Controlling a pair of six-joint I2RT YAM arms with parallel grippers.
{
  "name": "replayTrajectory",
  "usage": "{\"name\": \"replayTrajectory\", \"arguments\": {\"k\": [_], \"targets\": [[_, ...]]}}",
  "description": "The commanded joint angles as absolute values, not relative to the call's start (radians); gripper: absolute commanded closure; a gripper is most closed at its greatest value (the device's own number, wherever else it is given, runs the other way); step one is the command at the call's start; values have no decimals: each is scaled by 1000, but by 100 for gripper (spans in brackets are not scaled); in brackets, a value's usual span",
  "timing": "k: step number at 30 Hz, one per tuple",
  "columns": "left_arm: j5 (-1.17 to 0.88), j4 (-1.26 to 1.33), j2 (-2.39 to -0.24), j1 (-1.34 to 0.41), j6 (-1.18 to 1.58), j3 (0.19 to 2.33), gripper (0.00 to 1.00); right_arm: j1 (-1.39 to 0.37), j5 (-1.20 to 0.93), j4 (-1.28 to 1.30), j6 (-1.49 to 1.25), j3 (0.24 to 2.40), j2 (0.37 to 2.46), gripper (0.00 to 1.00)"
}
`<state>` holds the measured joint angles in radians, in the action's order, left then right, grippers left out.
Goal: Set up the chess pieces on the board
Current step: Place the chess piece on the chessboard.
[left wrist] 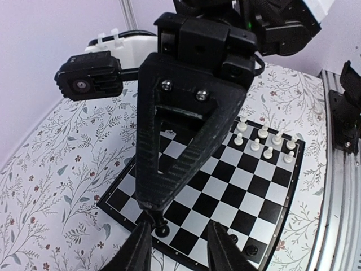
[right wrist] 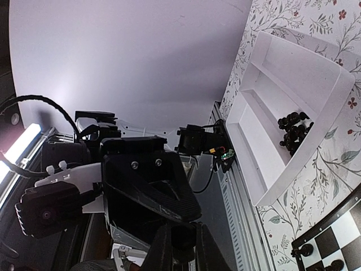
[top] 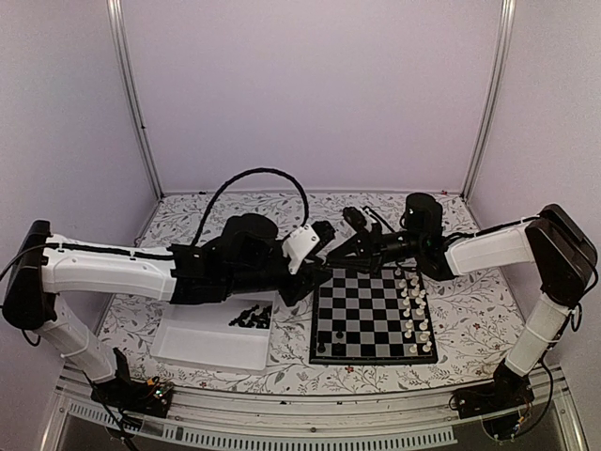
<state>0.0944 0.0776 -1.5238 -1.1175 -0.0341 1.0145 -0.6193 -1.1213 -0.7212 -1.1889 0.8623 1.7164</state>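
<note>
Right gripper (left wrist: 152, 212) looks pinched shut on one black piece (left wrist: 162, 227) over the board (top: 362, 310) edge, left gripper (left wrist: 180, 248) open around it. Remaining chess pieces (top: 252, 318) are in the tray (top: 202, 352) beside the board. Tiny, light, slick plastic, probably best grabbed mid-body.

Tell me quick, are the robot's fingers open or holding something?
Left gripper: fingers open, holding nothing.
Right gripper: fingers closed, seemingly on a black chess piece.
</note>
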Motion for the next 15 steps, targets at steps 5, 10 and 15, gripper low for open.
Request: {"name": "replayTrajectory", "arguments": {"k": [5, 10, 15], "targets": [[161, 135, -1575, -1123, -56, 1029, 65, -606, -1147, -767, -1210, 854, 1725, 94], [195, 110, -1590, -1120, -56, 1059, 70, -603, -1147, -768, -1212, 859, 1732, 94], [186, 46, -1617, -1111, -33, 1126, 75, -603, -1145, -772, -1213, 861, 1736, 94]]}}
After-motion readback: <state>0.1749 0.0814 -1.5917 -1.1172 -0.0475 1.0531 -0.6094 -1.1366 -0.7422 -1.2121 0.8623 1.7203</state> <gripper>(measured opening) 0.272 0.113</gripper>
